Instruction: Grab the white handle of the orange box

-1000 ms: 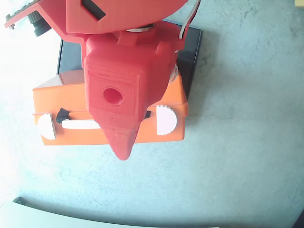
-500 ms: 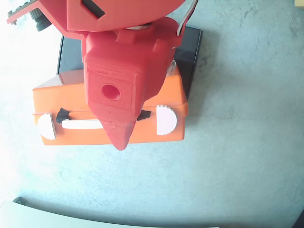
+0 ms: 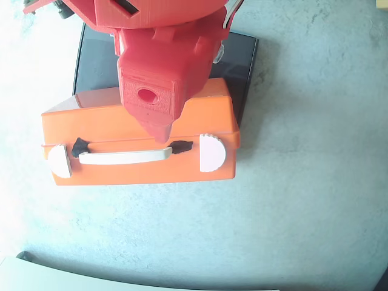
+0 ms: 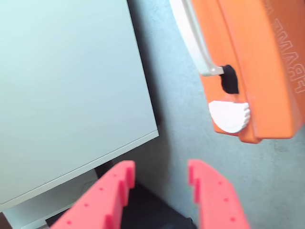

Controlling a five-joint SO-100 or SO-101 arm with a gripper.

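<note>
Overhead view showed the red gripper [image 3: 162, 130] poised above the orange box [image 3: 109, 124], its tip near the right end of the white handle [image 3: 125, 157] but, as far as could be judged, not touching it. The box lay on a grey table [image 3: 303, 200], its far edge over a flat black box [image 3: 239, 57]. The handle ran along the box's near face between 2 black pivots, with 1 white latch [image 3: 211, 153] beyond each end.

Wrist view showed the jaws parted at a moderate width with nothing between them; the 2 red fingers [image 4: 112, 193] framed only dark shadow and grey surface. The handle [image 4: 193, 36] and box [image 4: 252, 71] sat in the upper right of that view, off the line of the gripper [image 4: 159, 174]. A pale flat panel [image 4: 66, 90] filled the left.

Judgement: the step in hand was the approach; no grasp had been made. The next move called for bringing the open jaws astride the handle's bar, then closing.

Count: 1 orange box, 1 handle, 2 latches, 2 pivots, 1 black box, 1 gripper.
</note>
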